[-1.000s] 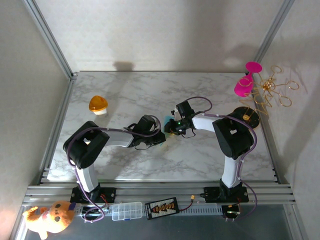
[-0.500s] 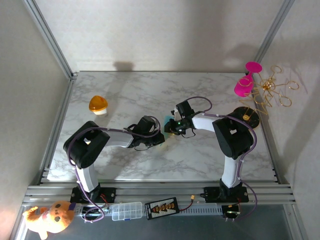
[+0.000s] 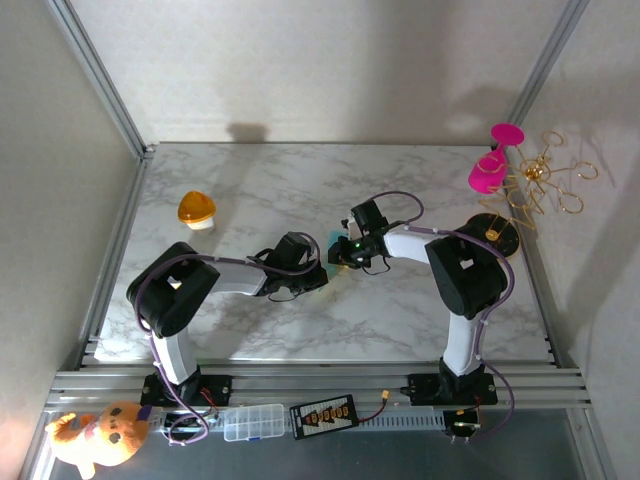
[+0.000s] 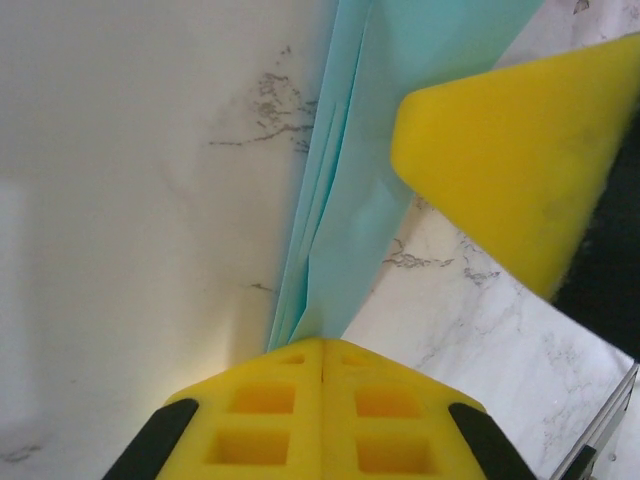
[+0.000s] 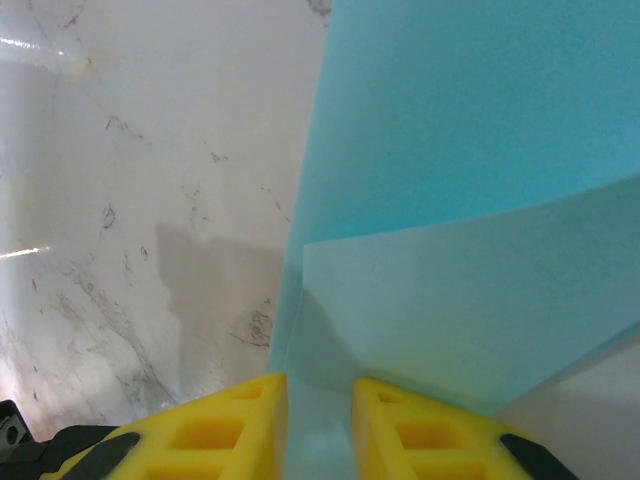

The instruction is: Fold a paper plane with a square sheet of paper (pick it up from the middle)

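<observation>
Teal paper point(image 4: 345, 200) vanishes into the clamped-shut left tool point(image 4: 322, 348); right tool point(image 5: 318, 388), slightly parted, straddles its cropped edge.

Square sheet of paper point(image 5: 470, 150): plain teal-blue, no print, paler on the folded-over flap. Left gripper point(image 4: 322, 348): bright yellow, black at the corners. Right gripper point(image 5: 318, 385): same yellow, same black corners. Table point(image 3: 300, 180): white marble pattern, thin grey veining. Dome point(image 3: 197, 209): orange over a cream base. Stemmed cup point(image 3: 488, 168): magenta. Wire tangle point(image 3: 545, 185): gold. Arms point(image 3: 455, 270): black and white, purple cables. Plush toy point(image 3: 100, 432): orange and tan.
</observation>
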Robot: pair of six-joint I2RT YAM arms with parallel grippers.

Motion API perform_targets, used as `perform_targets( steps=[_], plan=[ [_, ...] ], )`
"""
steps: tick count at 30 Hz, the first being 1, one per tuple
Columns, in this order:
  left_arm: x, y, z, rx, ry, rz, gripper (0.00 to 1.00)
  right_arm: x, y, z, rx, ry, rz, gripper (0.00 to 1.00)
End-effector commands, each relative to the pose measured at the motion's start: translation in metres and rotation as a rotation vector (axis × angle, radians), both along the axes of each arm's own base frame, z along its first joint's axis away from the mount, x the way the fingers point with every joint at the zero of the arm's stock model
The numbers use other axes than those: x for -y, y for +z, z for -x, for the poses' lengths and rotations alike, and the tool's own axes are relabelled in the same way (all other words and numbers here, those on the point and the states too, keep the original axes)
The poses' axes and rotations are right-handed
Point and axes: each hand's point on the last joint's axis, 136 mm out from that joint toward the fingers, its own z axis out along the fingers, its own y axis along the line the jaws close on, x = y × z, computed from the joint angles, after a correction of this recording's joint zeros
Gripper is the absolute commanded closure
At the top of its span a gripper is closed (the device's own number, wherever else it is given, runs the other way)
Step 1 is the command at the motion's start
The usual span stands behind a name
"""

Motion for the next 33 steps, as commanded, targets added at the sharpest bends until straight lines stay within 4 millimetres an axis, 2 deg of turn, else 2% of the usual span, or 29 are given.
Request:
perform_targets(
  steps=[1,7,15,23,29,33],
  plan=[
    [-0.022,-0.029,0.014,-0.075,0.03,-0.092,0.97,0.0,0.021,-0.005,0.064,0.005,0.003,0.76],
    [-0.018,-0.027,0.014,-0.078,0.024,-0.073,0.97,0.0,0.011,0.01,0.016,0.015,0.009,0.81],
    [-0.017,-0.024,0.013,-0.074,0.022,-0.063,0.97,-0.01,-0.005,0.016,-0.028,0.053,0.011,0.84],
    [-0.014,-0.018,0.015,-0.07,-0.001,-0.048,0.95,0.008,-0.03,0.018,-0.074,0.006,0.126,0.84],
    [-0.009,-0.005,0.023,-0.046,-0.099,-0.047,0.92,0.018,-0.043,0.02,-0.096,-0.017,0.195,0.84],
    [0.005,0.02,0.013,0.017,-0.121,0.002,0.9,0.019,-0.045,0.021,-0.105,-0.018,0.196,0.84]
  ],
)
